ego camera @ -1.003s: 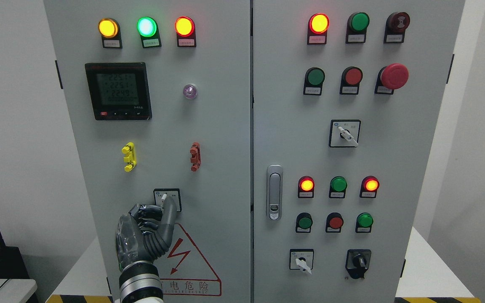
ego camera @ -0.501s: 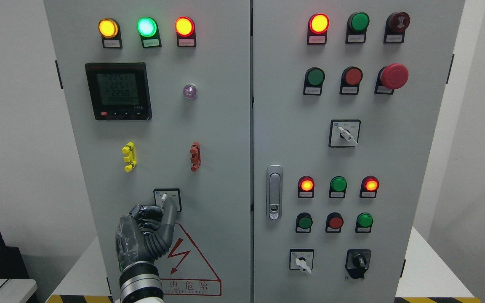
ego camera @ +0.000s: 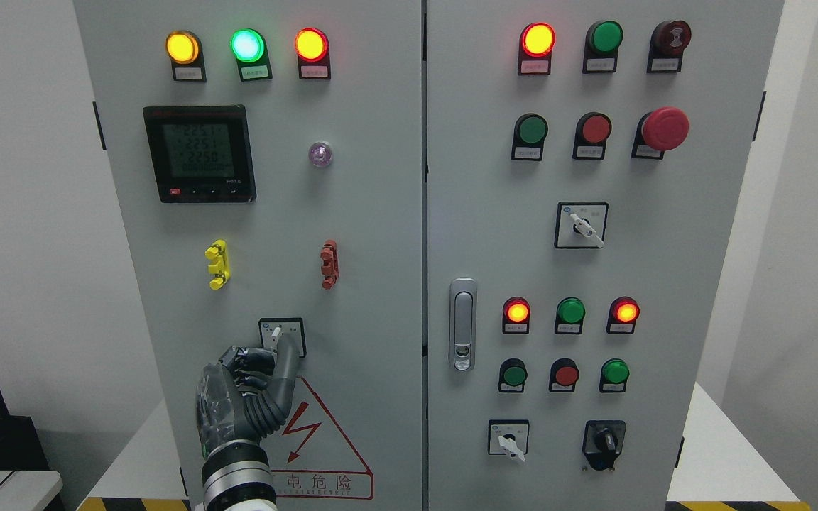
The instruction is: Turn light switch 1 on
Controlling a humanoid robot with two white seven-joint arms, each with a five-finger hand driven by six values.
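Observation:
A small rotary selector switch with a white handle sits in a black-framed square plate low on the grey cabinet's left door. My left hand rises from the bottom edge. Its dark fingers are curled against the lower part of the knob and cover most of it. Only the handle's white tip shows, pointing up and slightly left. Above on the same door, yellow, green and red lamps are lit. A small clear lamp glows faintly purple.
A digital meter and yellow and red clips sit above the switch. The right door carries lamps, push buttons, a red mushroom stop, three more selector switches and a latch. A lightning warning triangle lies beside my wrist.
My left hand stays at the switch and the fingertip has sunk very slightly. The white handle's angle looks the same.

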